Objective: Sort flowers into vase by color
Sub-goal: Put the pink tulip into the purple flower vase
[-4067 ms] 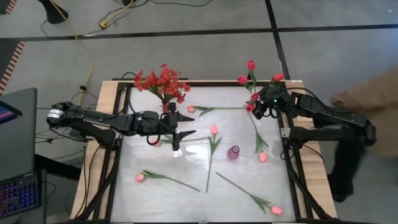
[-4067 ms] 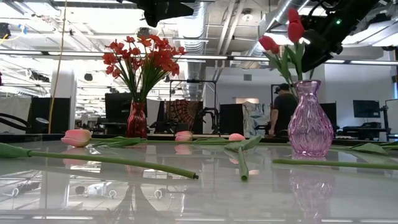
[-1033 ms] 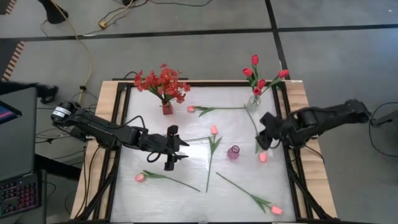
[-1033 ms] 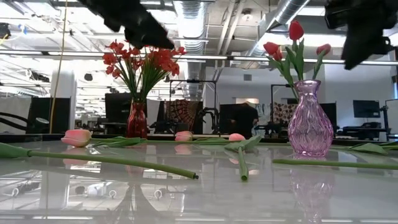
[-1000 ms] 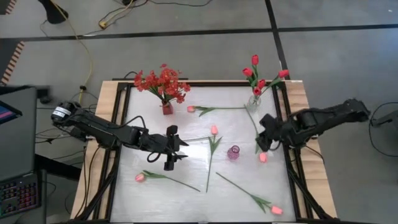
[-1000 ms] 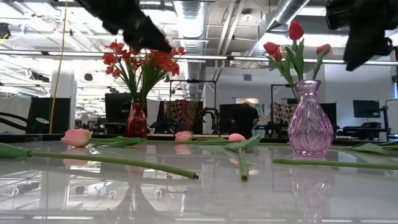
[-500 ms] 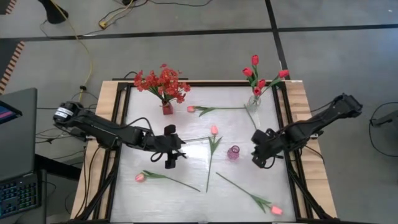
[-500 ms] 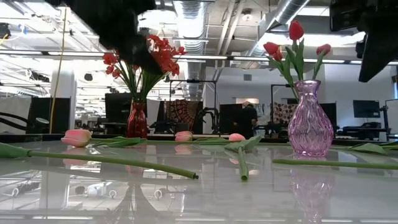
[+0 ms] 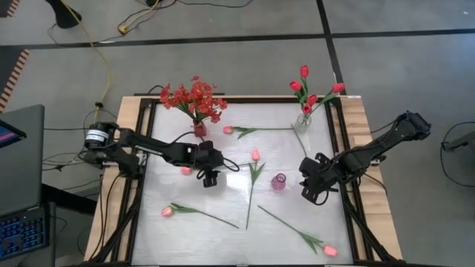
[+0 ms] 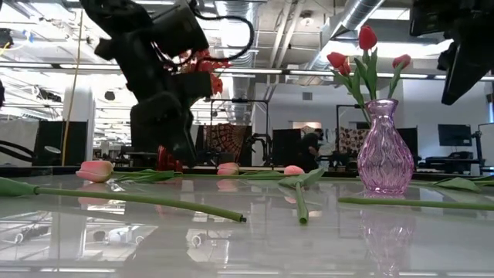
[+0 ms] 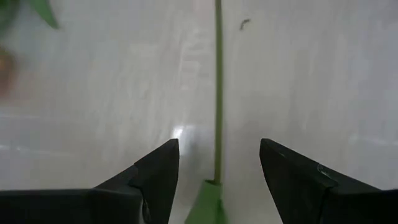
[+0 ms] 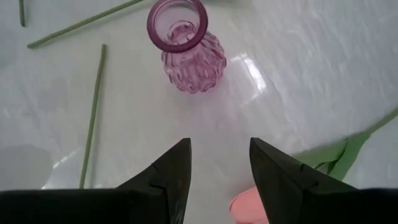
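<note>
My left gripper is open and points down. A pink tulip's green stem runs between its fingers without touching them; that tulip's bloom lies on the table. My right gripper is open above another pink bloom, beside the empty purple vase. Red sprays stand in a red vase, and red tulips in a clear vase. More pink tulips lie flat.
Loose stems cross the table's middle and near right part. The two filled vases stand along the far edge. The table's wooden frame borders the white top. In the low view the purple vase stands near the right.
My left gripper has come down over the pink tulip's stem. My right gripper has moved from beside the clear vase toward the near edge and now hangs over a pink bloom next to the purple vase. The red tulips in the clear vase have moved.
</note>
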Controlling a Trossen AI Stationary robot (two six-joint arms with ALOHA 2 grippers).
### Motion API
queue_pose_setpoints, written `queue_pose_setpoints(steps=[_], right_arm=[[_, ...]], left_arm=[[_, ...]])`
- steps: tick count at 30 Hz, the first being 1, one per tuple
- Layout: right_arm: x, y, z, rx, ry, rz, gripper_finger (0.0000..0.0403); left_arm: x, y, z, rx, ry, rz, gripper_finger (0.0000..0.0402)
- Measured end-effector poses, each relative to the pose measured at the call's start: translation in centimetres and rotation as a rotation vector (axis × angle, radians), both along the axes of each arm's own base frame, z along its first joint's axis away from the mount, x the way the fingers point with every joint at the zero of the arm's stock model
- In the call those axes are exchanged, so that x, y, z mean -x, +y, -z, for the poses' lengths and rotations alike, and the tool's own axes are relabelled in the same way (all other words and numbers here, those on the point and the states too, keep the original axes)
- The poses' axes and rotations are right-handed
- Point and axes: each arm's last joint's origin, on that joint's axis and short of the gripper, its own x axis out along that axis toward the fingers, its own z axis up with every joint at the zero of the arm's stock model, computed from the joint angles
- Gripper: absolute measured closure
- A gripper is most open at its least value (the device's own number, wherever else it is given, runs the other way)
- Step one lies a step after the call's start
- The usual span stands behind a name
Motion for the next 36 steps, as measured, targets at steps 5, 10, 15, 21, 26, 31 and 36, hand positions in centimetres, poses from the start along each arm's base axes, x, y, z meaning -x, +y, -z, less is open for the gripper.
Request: queue_pose_setpoints(steps=[5,10,15,21,26,31,36], right_arm=[[0.0,-0.1,0.0,0.036,-0.007,-0.012,0.0214],[0.0,-0.1,0.0,0.046,-0.009,-0.017,0.0214],[0.0,-0.2,0.0,0.071,-0.023,-0.006,0.0214],[-0.1,-0.2,-0.1,0.073,-0.031,-0.003,0.0214],[-0.1,-0.2,-0.1,0.069,-0.032,0.004,0.0214],[-0.3,-0.2,-0.8,0.059,-0.052,0.011,0.0214],[-0.9,-0.6,-2.5,0.057,-0.096,0.004,0.0214]], left_arm=[[-0.2,0.5,0.9,0.009,0.026,-0.007,0.0189],[-0.2,0.5,0.9,0.004,0.031,0.000,0.0189],[-0.3,0.4,1.3,0.005,0.038,0.005,0.0189],[-0.9,0.2,3.1,0.034,0.075,0.023,0.0190],[-1.2,0.0,3.4,0.035,0.062,0.030,0.0236],[-1.0,-0.2,2.6,0.032,0.047,0.047,0.0356],[-0.6,-0.5,1.3,-0.020,0.041,0.076,0.0396]])
